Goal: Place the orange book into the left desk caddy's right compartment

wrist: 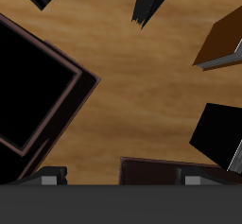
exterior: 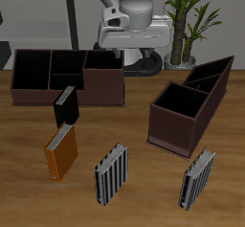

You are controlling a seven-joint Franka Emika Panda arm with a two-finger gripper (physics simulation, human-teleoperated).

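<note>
Orange book (exterior: 62, 152) stands upright on the wooden surface (exterior: 134, 125) near the front edge, a black book (exterior: 65, 104) just behind it and two grey striped books (exterior: 111, 172) farther along. The tool (exterior: 127, 34) hangs high at the back, well apart from it, fingers (wrist: 47, 178) spread and holding nothing. Across the surface, the left desk caddy (exterior: 189, 104) sits diagonal, its right compartment (exterior: 178, 103) dark inside.

A second dark brown caddy (exterior: 67, 76) sits straight in the upper left of the exterior frame. A black book (exterior: 65, 105) stands just below it. Two grey striped books stand along the bottom: one (exterior: 111, 172) at centre, another (exterior: 198, 178) toward the lower right. A potted plant (exterior: 191, 15) occupies the upper right.
</note>
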